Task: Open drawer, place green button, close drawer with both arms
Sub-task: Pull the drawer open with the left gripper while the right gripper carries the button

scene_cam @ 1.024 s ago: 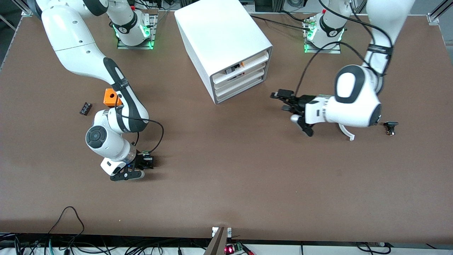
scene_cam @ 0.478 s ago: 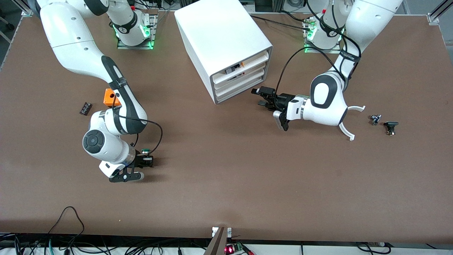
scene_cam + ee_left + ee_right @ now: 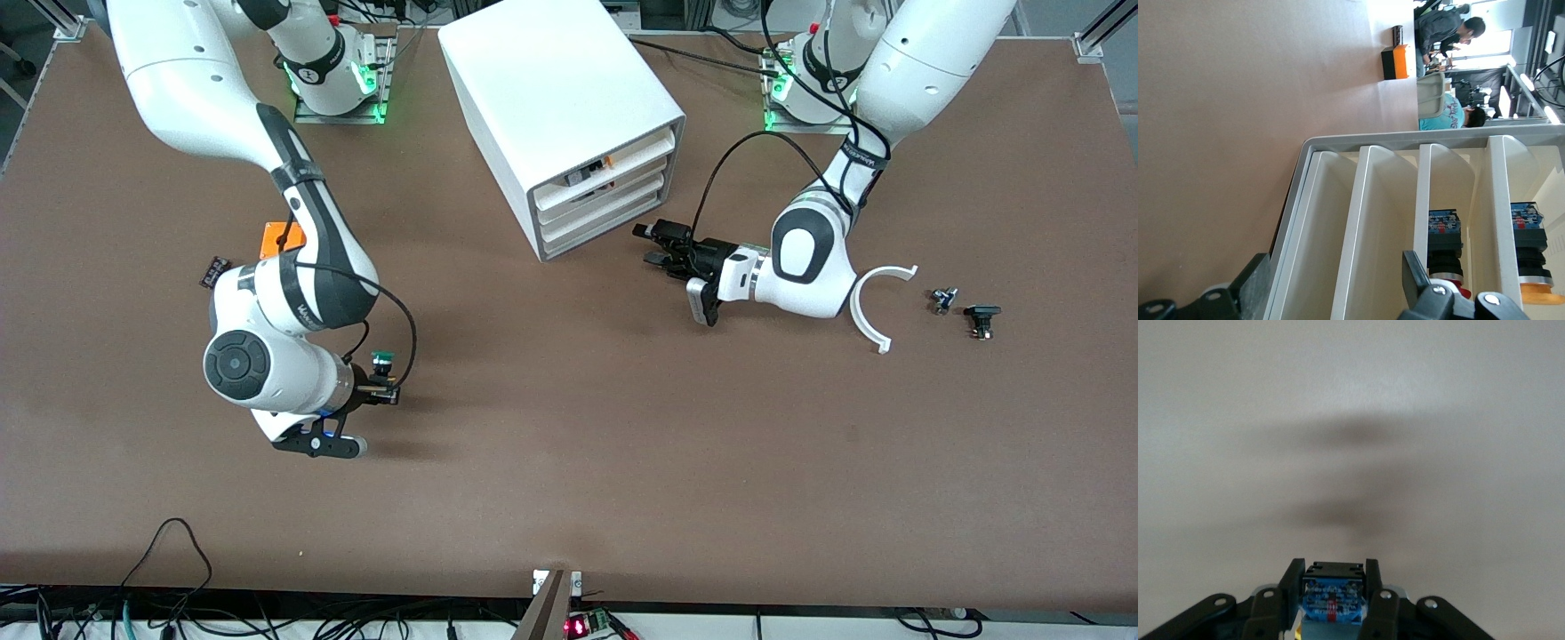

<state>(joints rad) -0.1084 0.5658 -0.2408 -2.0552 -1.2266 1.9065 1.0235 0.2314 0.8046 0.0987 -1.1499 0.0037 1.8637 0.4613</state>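
the right gripper is above the table toward the right arm's end, and its jaws are clamped on the button, whose green cap stands above the fingers and whose blue base sits between them. the left gripper is just in front of the cabinet, with its jaws apart and pointing at the drawer fronts, no drawer between them yet. the orange box lies beside the right arm.
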